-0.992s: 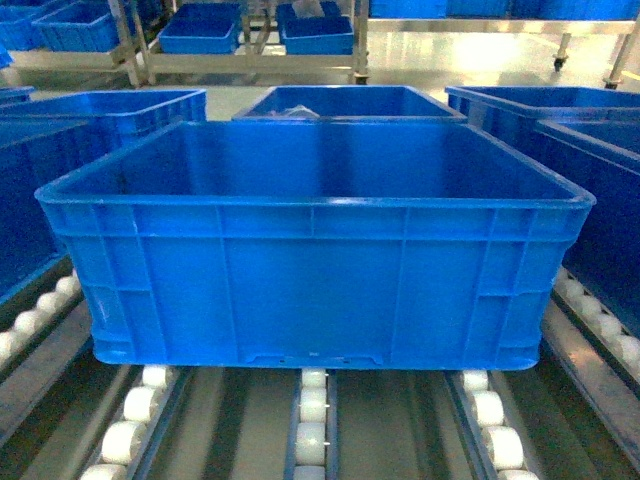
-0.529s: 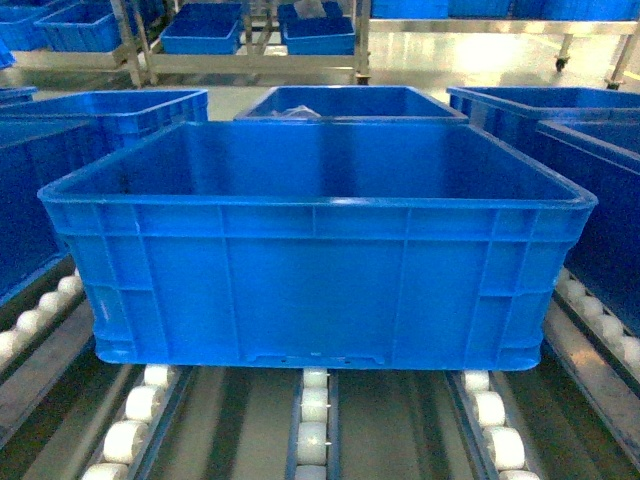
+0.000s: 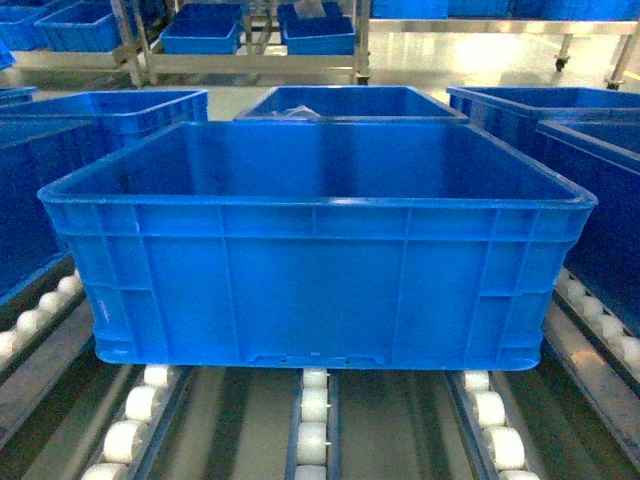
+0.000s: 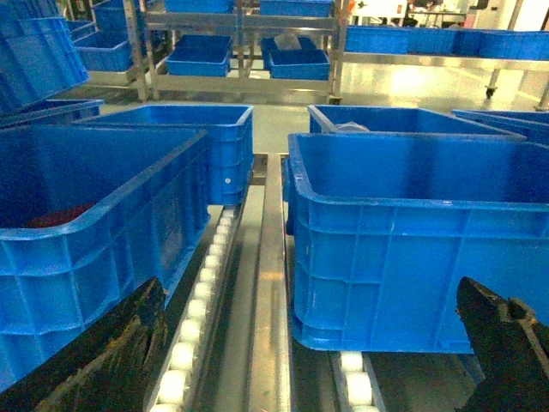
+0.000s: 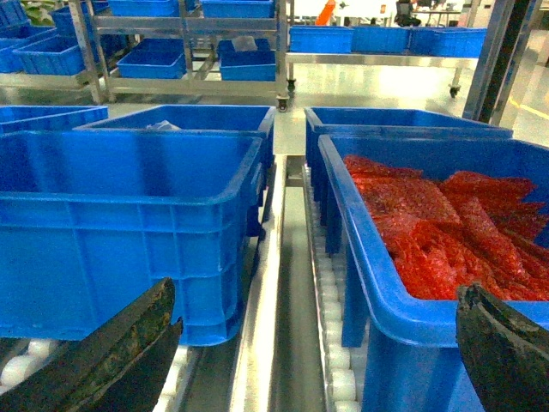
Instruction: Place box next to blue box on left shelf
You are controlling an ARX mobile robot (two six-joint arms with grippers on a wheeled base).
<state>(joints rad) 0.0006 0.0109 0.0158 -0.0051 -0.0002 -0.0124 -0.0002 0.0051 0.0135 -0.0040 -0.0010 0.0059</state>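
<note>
Jaws on both grippers spread wide, holding nothing — big blue ribbed plastic crate (image 3: 316, 240) sits on grey roller shelf (image 3: 312, 420); probably released, neighbour crate (image 4: 86, 232) at 9 o'clock — back away next.

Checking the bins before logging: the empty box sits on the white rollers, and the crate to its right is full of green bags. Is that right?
Not quite. The box does sit empty on the white rollers, but the crate to its right holds red bags, not green ones. The right wrist view shows this plainly.
</note>
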